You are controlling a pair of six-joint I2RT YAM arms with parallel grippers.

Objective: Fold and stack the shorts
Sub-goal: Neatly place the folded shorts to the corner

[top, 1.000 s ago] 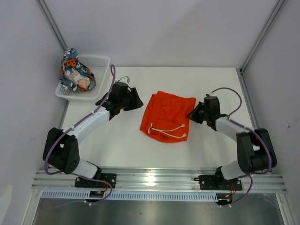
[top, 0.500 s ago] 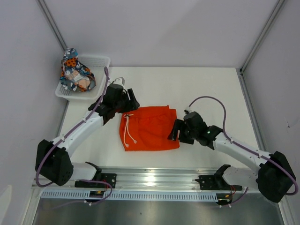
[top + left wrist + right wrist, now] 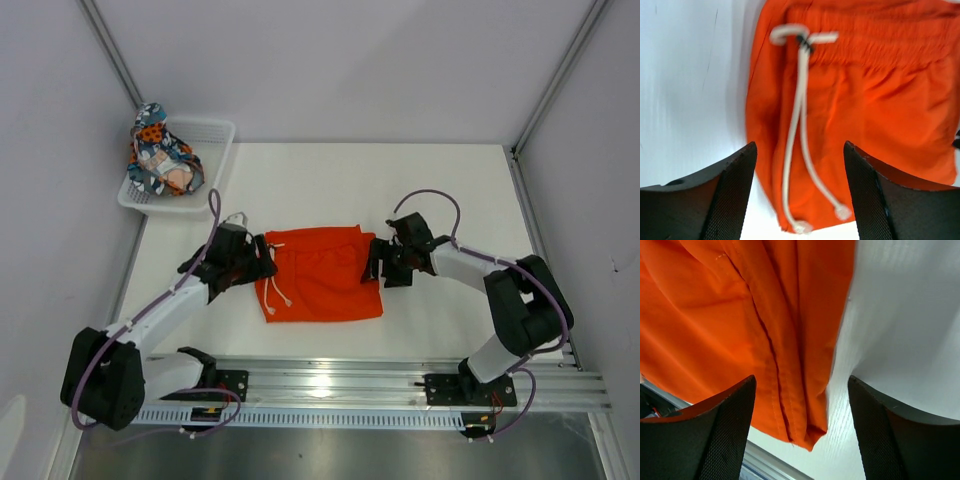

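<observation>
The orange shorts (image 3: pixel 320 275) lie flat as a folded rectangle near the table's front middle, with the white drawstring (image 3: pixel 277 290) at their left end. My left gripper (image 3: pixel 262 264) hovers open at that left edge; its view shows the drawstring (image 3: pixel 797 125) and orange cloth (image 3: pixel 875 110) between the wide fingers (image 3: pixel 799 150), nothing gripped. My right gripper (image 3: pixel 377 262) stands open at the shorts' right edge; its view shows the hem (image 3: pixel 805 390) between the fingers (image 3: pixel 801 382). The printed shorts (image 3: pixel 158 158) sit bunched in the white basket (image 3: pixel 216 131) at the back left.
The basket stands at the table's far left corner against the wall. Bare white tabletop (image 3: pixel 430 190) lies behind and to the right of the orange shorts. A metal rail (image 3: pixel 330 378) runs along the near edge, just in front of them.
The orange shorts were carried left and toward the front and now lie crosswise as a rectangle. Both grippers have opened and let go, then drawn back to the shorts' two ends.
</observation>
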